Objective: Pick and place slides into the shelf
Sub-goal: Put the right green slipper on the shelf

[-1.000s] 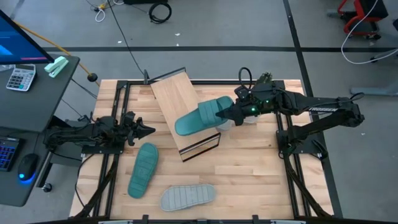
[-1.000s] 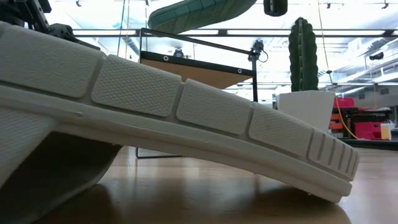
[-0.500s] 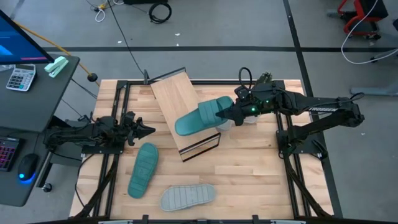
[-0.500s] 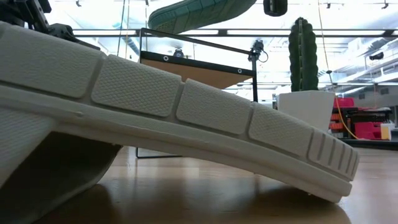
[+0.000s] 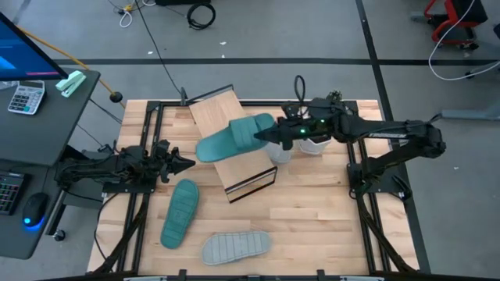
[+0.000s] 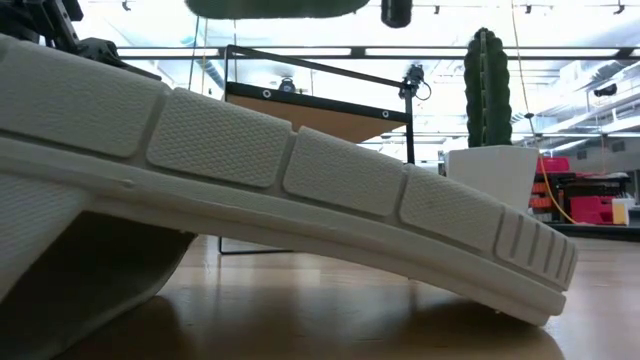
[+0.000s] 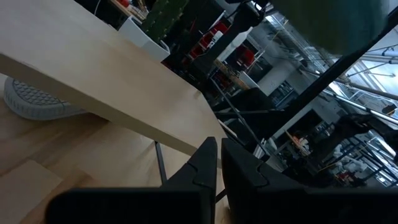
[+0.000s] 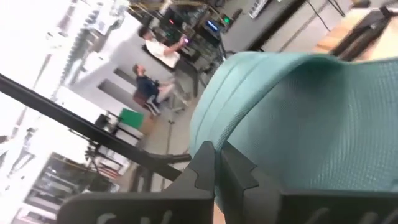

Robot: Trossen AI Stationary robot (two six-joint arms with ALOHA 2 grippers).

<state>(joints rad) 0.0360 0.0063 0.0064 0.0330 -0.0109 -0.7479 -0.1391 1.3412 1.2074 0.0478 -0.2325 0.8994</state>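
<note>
I have the right gripper (image 5: 266,135) clamped on the strap end of a teal-green rubber slide sandal (image 5: 231,138), jaws closed on it, carrying it in the air above the light wood rectangular shelf with dark edge trim (image 5: 226,140), which sits slanted near the desk's far edge. This is the carry-and-place step for the first slide, I judge. Next I need to line it up along the board, lower it flat, then release.

The left gripper (image 5: 186,163) waits with jaws closed by the desk's left edge. A second teal-green ribbed slide (image 5: 179,212) and a pale grey ribbed slide (image 5: 235,247) lie sole-up near the front edge.
</note>
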